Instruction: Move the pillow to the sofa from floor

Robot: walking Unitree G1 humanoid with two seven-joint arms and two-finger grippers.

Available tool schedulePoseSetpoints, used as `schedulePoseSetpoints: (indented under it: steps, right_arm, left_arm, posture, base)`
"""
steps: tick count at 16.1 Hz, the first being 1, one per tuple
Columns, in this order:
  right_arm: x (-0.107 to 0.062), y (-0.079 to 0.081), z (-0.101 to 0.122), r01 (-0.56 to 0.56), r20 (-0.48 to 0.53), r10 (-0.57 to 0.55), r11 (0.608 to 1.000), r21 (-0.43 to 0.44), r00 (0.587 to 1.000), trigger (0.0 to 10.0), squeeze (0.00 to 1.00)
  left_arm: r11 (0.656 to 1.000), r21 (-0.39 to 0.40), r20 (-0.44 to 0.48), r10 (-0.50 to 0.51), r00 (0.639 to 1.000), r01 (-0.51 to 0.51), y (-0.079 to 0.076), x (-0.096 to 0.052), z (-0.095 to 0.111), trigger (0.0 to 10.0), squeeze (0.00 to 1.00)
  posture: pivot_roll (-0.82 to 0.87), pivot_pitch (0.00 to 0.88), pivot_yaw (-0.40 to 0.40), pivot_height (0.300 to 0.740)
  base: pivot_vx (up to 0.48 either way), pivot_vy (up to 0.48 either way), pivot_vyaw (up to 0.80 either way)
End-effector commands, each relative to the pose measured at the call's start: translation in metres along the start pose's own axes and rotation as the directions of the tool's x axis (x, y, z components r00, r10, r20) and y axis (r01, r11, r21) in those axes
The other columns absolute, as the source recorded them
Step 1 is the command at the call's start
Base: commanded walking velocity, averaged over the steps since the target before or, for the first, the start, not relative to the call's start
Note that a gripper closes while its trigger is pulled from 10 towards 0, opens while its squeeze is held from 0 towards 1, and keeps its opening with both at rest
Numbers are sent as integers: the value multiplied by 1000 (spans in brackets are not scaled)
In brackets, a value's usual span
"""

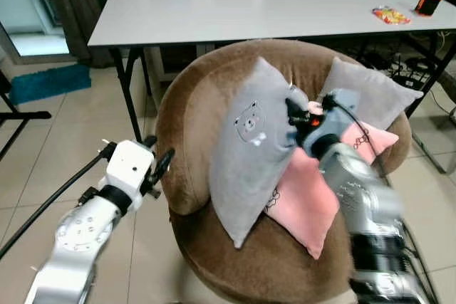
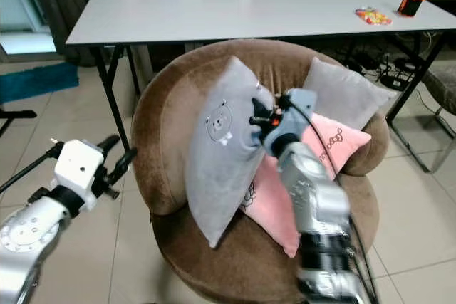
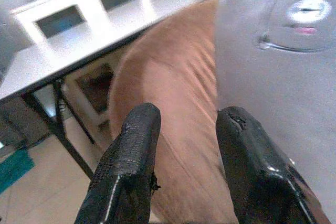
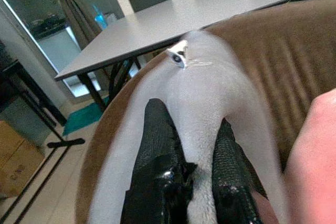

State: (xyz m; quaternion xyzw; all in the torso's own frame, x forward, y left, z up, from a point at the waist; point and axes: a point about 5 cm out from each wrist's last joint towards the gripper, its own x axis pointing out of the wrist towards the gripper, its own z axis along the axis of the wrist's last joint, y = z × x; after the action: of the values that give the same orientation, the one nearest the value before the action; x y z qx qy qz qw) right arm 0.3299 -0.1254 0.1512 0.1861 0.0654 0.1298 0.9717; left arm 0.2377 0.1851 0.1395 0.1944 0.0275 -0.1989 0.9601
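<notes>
The soft, light grey pillow (image 1: 249,154) leans on the sofa (image 1: 189,126) at its 9 o'clock side, its squishy edge pinched by the right end effector (image 4: 197,156), the best spot to hold.

Three pillows are sitting on the one round brown sofa (image 1: 192,119): two grey and one pink. The grey pillow with the bear face (image 1: 249,151) is leaning upright at the front, the plain grey pillow (image 1: 374,94) is lying behind, and the pink pillow (image 1: 310,204) is lying between them. One long grey table (image 1: 249,8) is standing behind, carrying two small things: one orange and black object (image 1: 428,2) and one colourful packet (image 1: 390,14). One teal mat (image 1: 46,81) is lying on the floor
</notes>
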Motion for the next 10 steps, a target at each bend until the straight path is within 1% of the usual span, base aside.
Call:
schedulePoseSetpoints:
  steps: [1,2,4,7,8,9,10]
  right_arm:
    - [10,9,18,-13,89,14,1000,-11,996,10000,0]
    - [12,8,19,-7,88,8,1000,-12,996,10000,0]
    - [33,5,18,1,70,-2,1000,14,998,10000,0]
    - [46,-3,9,29,26,-30,998,49,999,10000,0]
    - [51,-23,-4,104,-44,-101,992,65,994,10000,0]
    - [50,-36,-11,167,-84,-162,984,64,983,10000,0]
    - [47,-44,-16,216,-111,-210,975,49,971,10000,0]
  left_arm:
    - [998,1,-21,-66,998,66,-3,2,-3,10000,0]
    - [997,2,-23,-75,997,75,-4,2,-3,10000,0]
    - [987,13,-36,-162,986,163,-7,4,-3,10000,0]
    - [977,21,-43,-212,976,213,-9,4,-2,10000,0]
    - [965,23,-50,-259,964,261,-11,4,-1,10000,0]
    - [958,18,-56,-285,957,287,-13,4,-1,10000,0]
    - [954,14,-58,-300,952,301,-14,5,-1,10000,0]
  posture:
    - [6,0,-23,740]
    - [6,0,-23,740]
    - [7,0,-13,740]
    - [18,0,-10,740]
    - [28,0,-11,740]
    - [30,0,-12,740]
    - [35,0,-13,740]
  base:
    - [0,0,0]
    - [0,0,0]
    - [0,0,0]
    - [0,0,0]
    - [0,0,0]
    - [0,0,0]
    - [0,0,0]
